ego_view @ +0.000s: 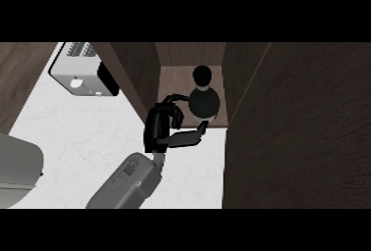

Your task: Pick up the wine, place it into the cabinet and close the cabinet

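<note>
Placement was the step in hand: the bottle (pixel 203 100) needed setting fully on the cabinet (pixel 174 78) floor, upright and clear of the door's swing, before letting go. The hand (pixel 165 128) curled round it from nine o'clock, fingers and thumb gripping its body. Dark, round-shouldered, with a narrow capped neck toward twelve, the bottle stood inside the open cabinet above the counter (pixel 80 132).

A white, faintly marbled stone bench (pixel 80 147) fills the lower left. At its far end stands a silver metal toaster with black sides (pixel 80 73). Dark brown wood panels (pixel 22 83) line the upper left, and a broad dark brown wooden slab (pixel 297 127) covers the right. A pale grey rounded object (pixel 16 164) sits at the left edge.
</note>
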Controlling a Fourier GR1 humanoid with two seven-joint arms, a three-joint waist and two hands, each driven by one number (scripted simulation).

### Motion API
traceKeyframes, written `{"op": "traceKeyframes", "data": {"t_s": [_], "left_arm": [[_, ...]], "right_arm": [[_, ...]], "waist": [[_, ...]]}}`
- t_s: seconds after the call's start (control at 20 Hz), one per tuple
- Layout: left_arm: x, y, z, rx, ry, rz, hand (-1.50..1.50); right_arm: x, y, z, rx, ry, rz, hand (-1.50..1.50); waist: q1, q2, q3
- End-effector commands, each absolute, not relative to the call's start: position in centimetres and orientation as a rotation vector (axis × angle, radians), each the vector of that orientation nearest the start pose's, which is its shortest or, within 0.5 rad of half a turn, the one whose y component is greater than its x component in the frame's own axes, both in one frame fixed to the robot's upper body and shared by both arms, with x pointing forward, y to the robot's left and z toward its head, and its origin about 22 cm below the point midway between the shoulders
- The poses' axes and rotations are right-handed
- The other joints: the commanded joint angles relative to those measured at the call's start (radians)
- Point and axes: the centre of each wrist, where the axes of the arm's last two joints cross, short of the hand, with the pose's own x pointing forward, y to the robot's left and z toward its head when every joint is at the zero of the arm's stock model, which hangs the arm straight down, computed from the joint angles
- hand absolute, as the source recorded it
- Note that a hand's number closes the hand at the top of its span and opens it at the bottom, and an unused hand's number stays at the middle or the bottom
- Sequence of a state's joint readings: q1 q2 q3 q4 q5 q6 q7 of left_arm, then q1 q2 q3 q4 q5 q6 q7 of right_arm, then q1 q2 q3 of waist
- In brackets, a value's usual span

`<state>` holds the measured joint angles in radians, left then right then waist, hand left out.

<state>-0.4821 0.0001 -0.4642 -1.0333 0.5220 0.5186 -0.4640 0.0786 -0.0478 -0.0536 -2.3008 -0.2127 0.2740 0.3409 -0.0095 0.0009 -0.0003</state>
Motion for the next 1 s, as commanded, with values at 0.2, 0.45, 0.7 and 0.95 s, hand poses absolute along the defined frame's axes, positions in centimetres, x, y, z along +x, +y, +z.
{"op": "traceKeyframes", "data": {"t_s": [0.2,0.45,0.7,0.95], "left_arm": [[31.1,9.1,-4.9,-0.142,-1.722,0.186,1.50],[33.4,10.1,-5.1,-0.228,-1.695,0.272,1.50],[33.8,10.6,-5.5,-0.255,-1.687,0.253,1.50],[34.5,8.9,-4.3,-0.247,-1.686,0.237,1.50]], "right_arm": [[18.6,-25.0,15.0,0.229,-1.891,0.220,-1.50],[17.1,-24.7,15.1,0.228,-1.890,0.220,-1.50],[16.9,-25.0,13.4,0.228,-1.888,0.216,-1.50],[17.8,-25.8,14.8,0.222,-1.881,0.215,-1.50]], "waist": [[-0.004,0.002,0.000],[-0.014,0.004,-0.001],[-0.006,0.001,0.000],[-0.012,0.003,0.000]]}}
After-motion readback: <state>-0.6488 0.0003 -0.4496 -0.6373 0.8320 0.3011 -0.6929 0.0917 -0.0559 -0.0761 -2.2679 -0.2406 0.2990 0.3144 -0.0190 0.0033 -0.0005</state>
